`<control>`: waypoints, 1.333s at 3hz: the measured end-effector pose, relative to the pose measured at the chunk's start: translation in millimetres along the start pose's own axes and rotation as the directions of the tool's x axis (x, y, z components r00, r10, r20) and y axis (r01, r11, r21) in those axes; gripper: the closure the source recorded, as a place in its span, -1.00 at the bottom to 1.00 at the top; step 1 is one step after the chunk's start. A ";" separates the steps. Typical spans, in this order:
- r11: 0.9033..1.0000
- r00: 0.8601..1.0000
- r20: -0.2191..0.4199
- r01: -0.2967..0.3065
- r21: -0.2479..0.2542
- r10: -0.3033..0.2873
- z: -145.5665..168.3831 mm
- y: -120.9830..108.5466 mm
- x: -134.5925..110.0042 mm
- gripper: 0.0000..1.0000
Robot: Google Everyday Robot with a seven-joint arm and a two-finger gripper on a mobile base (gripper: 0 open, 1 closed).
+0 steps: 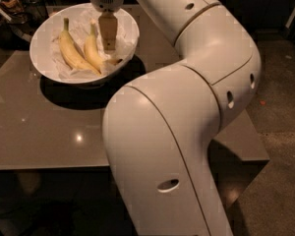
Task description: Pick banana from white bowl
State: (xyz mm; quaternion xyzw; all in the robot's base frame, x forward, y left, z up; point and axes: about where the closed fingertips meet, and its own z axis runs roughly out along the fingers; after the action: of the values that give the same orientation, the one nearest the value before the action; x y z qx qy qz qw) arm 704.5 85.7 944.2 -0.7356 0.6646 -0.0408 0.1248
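Note:
The white bowl [40,58] stands at the back left of the table, lined with crumpled white paper. Two yellow bananas lie side by side in it. The banana [92,51], shorter with a pale stem, lies on the right. The longer, curved banana [71,50] with a greenish stem lies on the left. My gripper [108,44] hangs straight down into the bowl, just right of the shorter banana and close beside its upper half. It holds nothing that I can see.
My large white arm [187,97] bends across the right and front of the view and hides much of the grey table [49,127]. Dark objects [17,6] stand behind the bowl at the back left. The floor [280,132] lies to the right.

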 end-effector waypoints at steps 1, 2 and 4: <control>1.000 1.000 0.000 0.014 -0.026 -0.014 9.3 3.4 -7.2 -0.50; 0.998 1.000 0.004 0.017 -0.054 -0.017 19.9 6.5 -14.6 -0.42; 0.996 1.000 -0.003 0.000 -0.087 0.000 32.3 9.2 -25.0 -0.40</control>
State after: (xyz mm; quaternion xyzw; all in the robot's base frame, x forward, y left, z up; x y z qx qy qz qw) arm 700.0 113.9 913.5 -0.7401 0.6661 -0.0131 0.0915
